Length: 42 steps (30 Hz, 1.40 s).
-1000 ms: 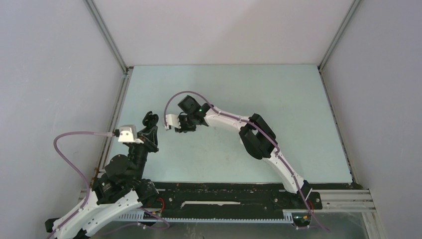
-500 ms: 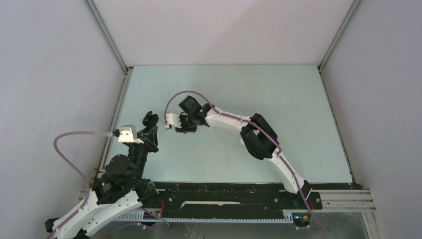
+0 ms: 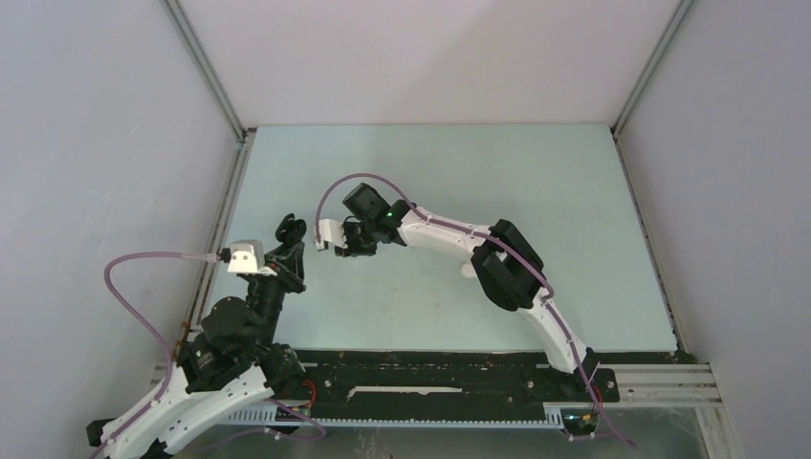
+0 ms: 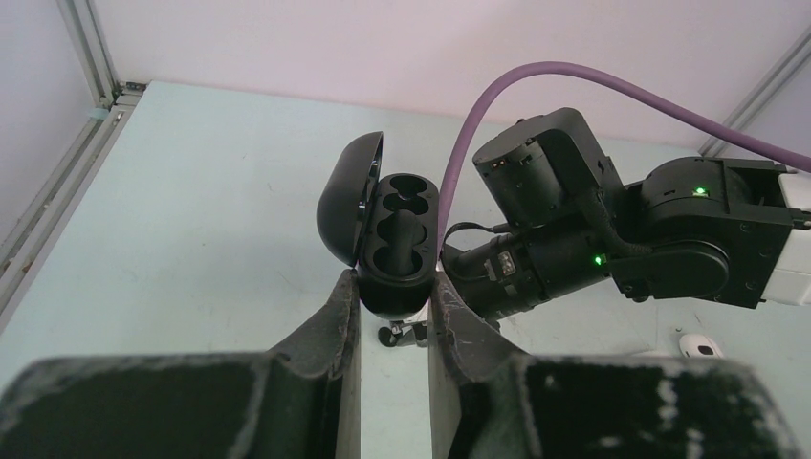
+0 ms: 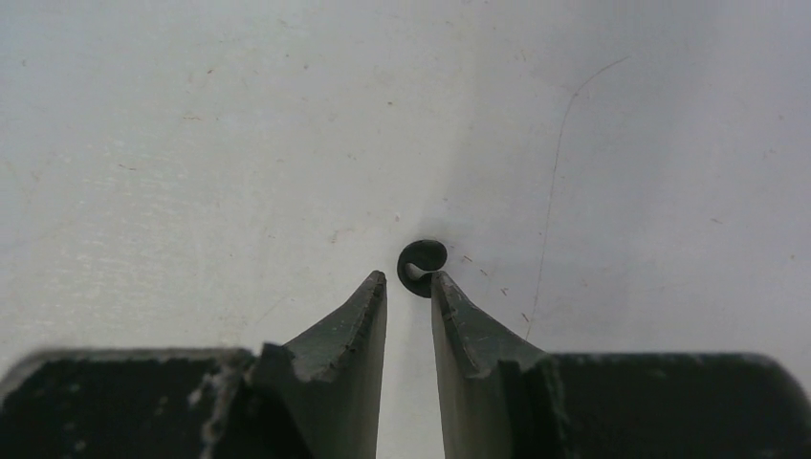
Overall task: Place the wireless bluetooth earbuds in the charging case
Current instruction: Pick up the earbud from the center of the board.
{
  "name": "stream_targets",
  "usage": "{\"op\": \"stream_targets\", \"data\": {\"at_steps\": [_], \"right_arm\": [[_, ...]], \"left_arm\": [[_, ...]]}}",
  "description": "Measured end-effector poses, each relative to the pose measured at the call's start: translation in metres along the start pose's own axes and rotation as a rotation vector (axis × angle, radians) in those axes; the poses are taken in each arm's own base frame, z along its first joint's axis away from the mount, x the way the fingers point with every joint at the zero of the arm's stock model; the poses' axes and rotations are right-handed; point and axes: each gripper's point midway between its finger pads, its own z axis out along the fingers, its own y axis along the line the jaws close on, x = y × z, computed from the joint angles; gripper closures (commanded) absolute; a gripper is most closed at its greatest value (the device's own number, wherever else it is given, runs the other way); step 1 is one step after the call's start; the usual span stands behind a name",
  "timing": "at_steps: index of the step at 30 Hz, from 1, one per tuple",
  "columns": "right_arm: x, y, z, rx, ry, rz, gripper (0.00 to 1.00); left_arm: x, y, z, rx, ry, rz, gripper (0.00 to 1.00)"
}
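Right wrist view: black earbud point(image 5: 422, 268) lies at twelve o'clock, just beyond the right gripper point(image 5: 408, 277), fingers narrowly apart; left gripper point(image 4: 392, 280) clamps the open charging case point(image 4: 402, 239).

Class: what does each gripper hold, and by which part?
Left gripper clamps the black charging case by its base's near end. Right gripper: tips at a black earbud; hold unclear.
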Motion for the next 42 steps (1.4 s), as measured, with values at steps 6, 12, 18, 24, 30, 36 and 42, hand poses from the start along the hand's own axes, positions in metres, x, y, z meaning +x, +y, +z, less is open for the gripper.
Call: {"op": "stream_targets", "data": {"at_steps": [6,12,18,24,30,36,42], "right_arm": [[0.0,0.003,0.002,-0.02,0.004,-0.015,0.74],[0.011,0.007,0.013,-0.042,0.026,-0.022,0.74],[0.019,0.011,0.019,-0.061,0.045,-0.025,0.74],[0.019,0.008,0.021,-0.051,0.046,-0.036,0.73],[0.019,0.001,0.023,-0.032,0.051,-0.058,0.72],[0.021,-0.004,0.023,-0.016,0.06,-0.079,0.75],[0.019,-0.011,0.023,0.011,0.049,-0.066,0.87]], "left_arm": [[0.0,0.0,0.0,0.002,0.0,0.0,0.99],[0.0,0.0,0.0,0.002,0.0,0.003,0.99],[0.0,0.0,0.0,0.002,0.0,0.007,0.99],[0.0,0.0,0.0,0.002,0.0,0.007,0.98],[0.0,0.0,0.0,0.002,-0.001,0.006,0.98],[-0.001,0.0,0.0,0.002,-0.002,0.005,0.98],[-0.001,0.0,0.0,0.002,-0.004,0.003,0.98]]}}
